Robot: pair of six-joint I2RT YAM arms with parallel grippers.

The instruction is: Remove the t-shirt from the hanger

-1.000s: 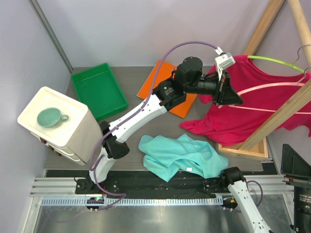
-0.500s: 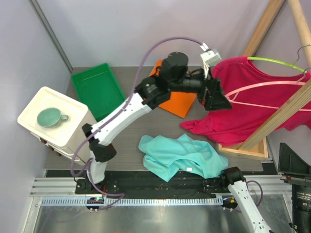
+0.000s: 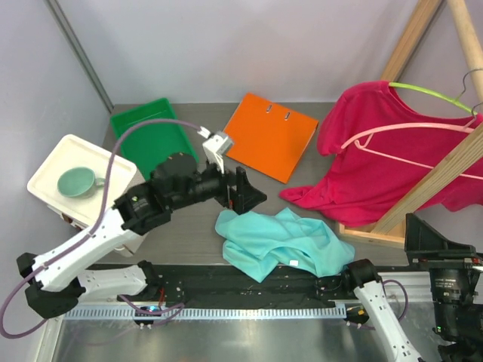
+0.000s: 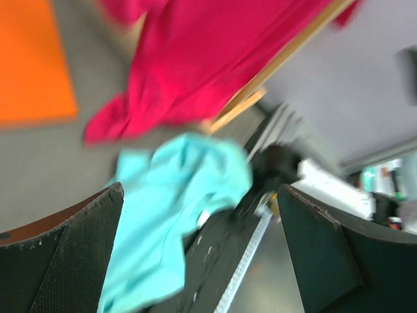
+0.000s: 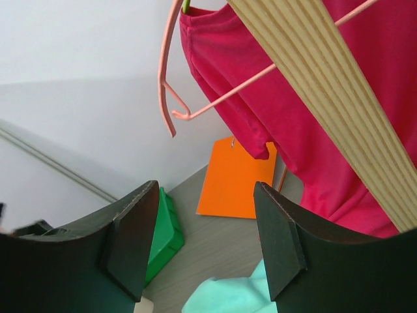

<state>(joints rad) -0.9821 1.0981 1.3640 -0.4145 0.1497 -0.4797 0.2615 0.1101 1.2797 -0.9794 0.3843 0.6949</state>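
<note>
The red t-shirt [image 3: 377, 162] hangs at the right on the wooden rack [image 3: 430, 185]. A lime-green hanger [image 3: 430, 96] comes out of its collar. A pink hanger [image 3: 407, 134] lies across its front, and its left end [image 5: 171, 98] pokes out bare. The shirt's lower hem rests on the table. My left gripper [image 3: 249, 197] is open and empty, over the table well left of the shirt, by a teal cloth [image 3: 283, 241]. My right gripper [image 5: 205, 241] is open and empty at the near right [image 3: 438, 240], pointing up at the shirt [image 5: 273, 85].
An orange folder [image 3: 270, 136] lies at the back centre, with a green tray [image 3: 151, 139] to its left. On the far left, a white box [image 3: 87, 192] carries a teal cup [image 3: 78, 182]. A wooden beam [image 5: 326, 111] of the rack crosses in front of the shirt.
My left gripper opened, let go of the pink hanger's left end and swung back down to the left, over the table. The right gripper has come down a little.
</note>
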